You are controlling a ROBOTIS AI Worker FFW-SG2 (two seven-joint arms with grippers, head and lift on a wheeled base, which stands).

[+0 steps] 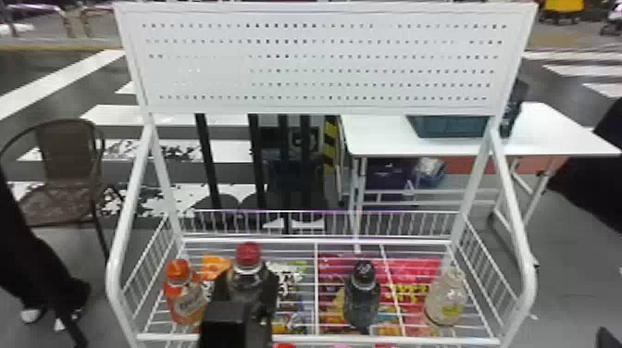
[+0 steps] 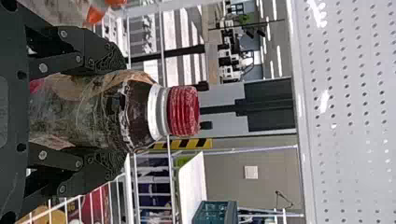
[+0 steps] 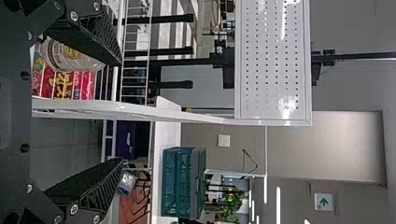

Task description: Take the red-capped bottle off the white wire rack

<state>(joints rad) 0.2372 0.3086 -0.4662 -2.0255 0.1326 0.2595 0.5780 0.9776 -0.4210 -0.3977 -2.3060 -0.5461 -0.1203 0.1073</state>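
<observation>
In the head view my left gripper [image 1: 231, 301] is at the left part of the white wire rack [image 1: 316, 338], around the lower body of the red-capped bottle [image 1: 248, 255]. The left wrist view has the left gripper [image 2: 116, 112] shut on the dark body of that red-capped bottle [image 2: 183, 111], a finger pressed to each side below the shoulder. The bottle stands upright; its base is hidden. My right gripper [image 3: 122, 112] is open at the rack's right side, the white side rail between its spread fingers.
An orange-capped bottle [image 1: 183, 294] stands left of the held one. A dark bottle [image 1: 362, 296] and a pale clear bottle [image 1: 445, 298] stand to the right. A white perforated panel [image 1: 319, 60] rises behind, with slanted side rails. Colourful packs [image 1: 412, 273] lie below the wires.
</observation>
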